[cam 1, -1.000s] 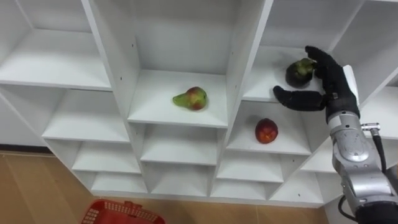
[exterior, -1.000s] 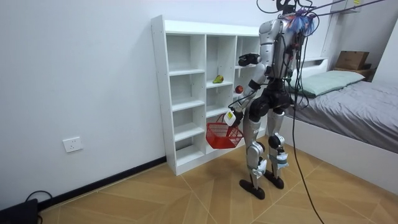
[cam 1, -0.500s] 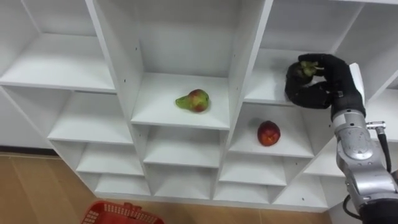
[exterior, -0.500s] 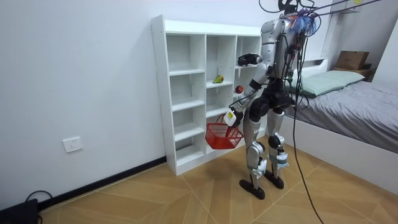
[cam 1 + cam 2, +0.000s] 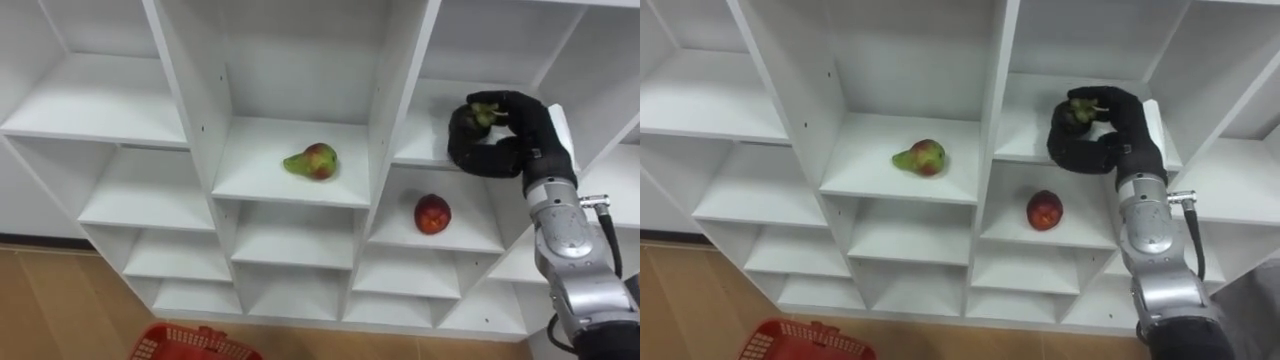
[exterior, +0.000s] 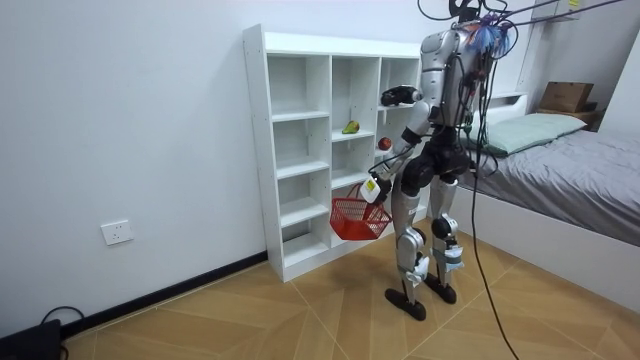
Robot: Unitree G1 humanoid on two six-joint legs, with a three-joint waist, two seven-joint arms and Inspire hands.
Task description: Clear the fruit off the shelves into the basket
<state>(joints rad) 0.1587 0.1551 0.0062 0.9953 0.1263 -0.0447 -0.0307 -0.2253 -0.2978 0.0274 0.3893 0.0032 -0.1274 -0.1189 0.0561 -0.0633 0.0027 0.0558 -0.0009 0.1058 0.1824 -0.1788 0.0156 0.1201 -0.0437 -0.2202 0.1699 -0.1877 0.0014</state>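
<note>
I am gripping the dark fruit (image 5: 471, 120) in my curled right hand (image 5: 522, 140), at the upper right shelf (image 5: 418, 146). Pulling out crookedly, I could be knocking it against the divider (image 5: 400, 100) and dropping it.

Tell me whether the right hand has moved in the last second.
Yes. The right hand has closed its fingers round the dark fruit, shifting slightly left toward the shelf divider.

My two head eyes look down on the closet (image 5: 404, 90) from near, side by side, and share its middle shelves. The room camera stands far before the closet, seeing my whole body.
</note>
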